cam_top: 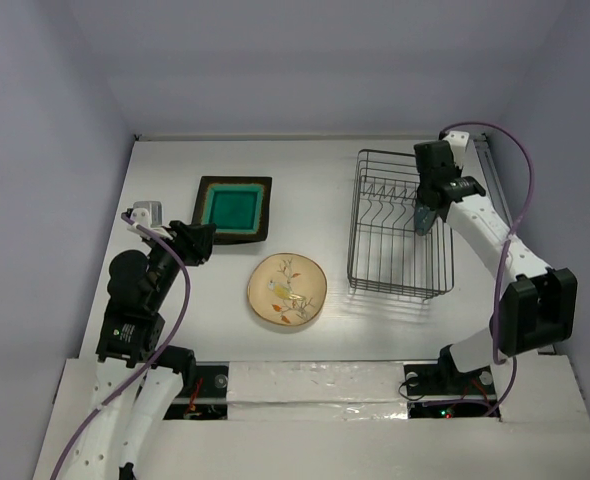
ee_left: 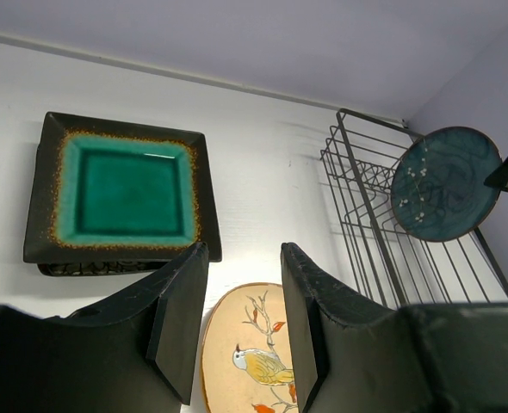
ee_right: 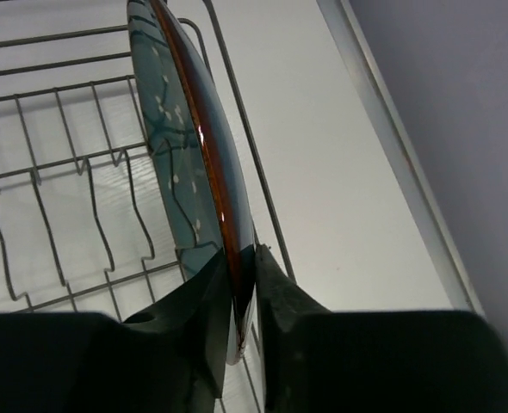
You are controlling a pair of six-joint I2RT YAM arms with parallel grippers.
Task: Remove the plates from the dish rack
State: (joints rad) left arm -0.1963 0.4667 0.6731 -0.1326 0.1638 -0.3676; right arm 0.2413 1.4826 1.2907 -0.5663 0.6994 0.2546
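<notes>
The dish rack (cam_top: pixel 400 225) stands at the right; it also shows in the left wrist view (ee_left: pixel 366 224) and the right wrist view (ee_right: pixel 56 172). My right gripper (cam_top: pixel 425 213) (ee_right: pixel 244 258) is shut on the rim of the round blue-teal plate (ee_left: pixel 443 182) (ee_right: pixel 181 146), holding it on edge over the rack's right side. The dark square plate with teal centre (cam_top: pixel 233 207) (ee_left: pixel 120 194) lies flat, with a dark patterned edge (ee_left: pixel 90 268) under it. The cream round plate (cam_top: pixel 287 290) (ee_left: pixel 254 353) lies flat. My left gripper (cam_top: pixel 200 240) (ee_left: pixel 243 254) is open and empty to the left of it.
The table's back wall runs close behind the rack and the square plate. A raised rail (ee_right: pixel 392 146) lines the table's right edge beside the rack. The right arm's elbow (cam_top: pixel 535 310) hangs over the near right corner.
</notes>
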